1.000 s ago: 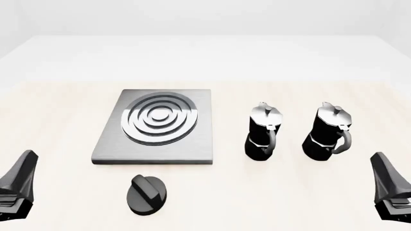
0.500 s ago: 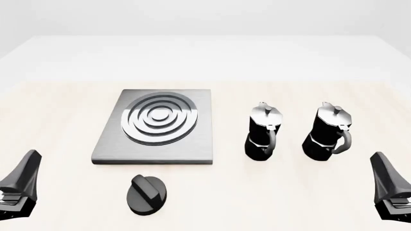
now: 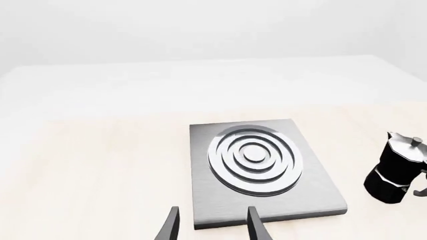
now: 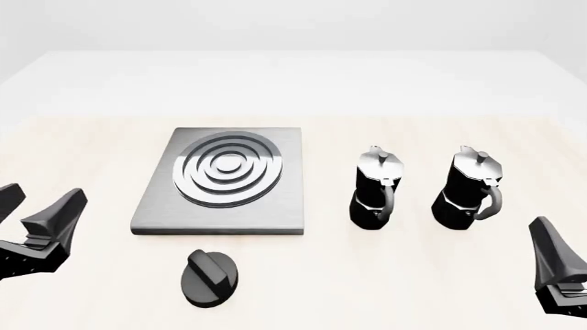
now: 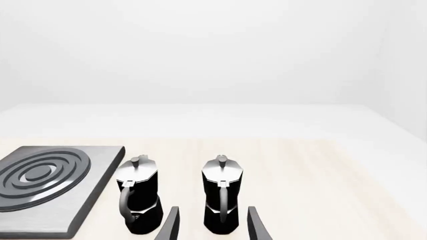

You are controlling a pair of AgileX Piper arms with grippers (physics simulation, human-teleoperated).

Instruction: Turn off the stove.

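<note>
Stove (image 4: 220, 182) slab is seen flat on the table (image 4: 413, 275), its raised silver rings bare, nothing set on it. Knob (image 4: 210, 276) for it is found just off the slab's near edge, separate, ridge angled; whether it reads on or off cannot be told. Task is judged not started: knob is untouched, no gripper is near it, so the reach, grasp and twist are all left.

Left gripper (image 4: 37, 223) is held well off the slab's near-left corner, near side, tilted toward the slab, jaws parted, nothing held; in the left wrist view its fingertips (image 3: 171, 226) are seen spread over the slab's near edge with table and part of the slab between them. Right gripper (image 4: 559, 275) is parked far to the slab's right, near side, also parted and empty per the right wrist view.

Containers: two moka pots are stood upright right of the slab, first moka pot (image 4: 376, 187) closer, second moka pot (image 4: 471, 188) beyond it, lids closed, contents not visible.
</note>
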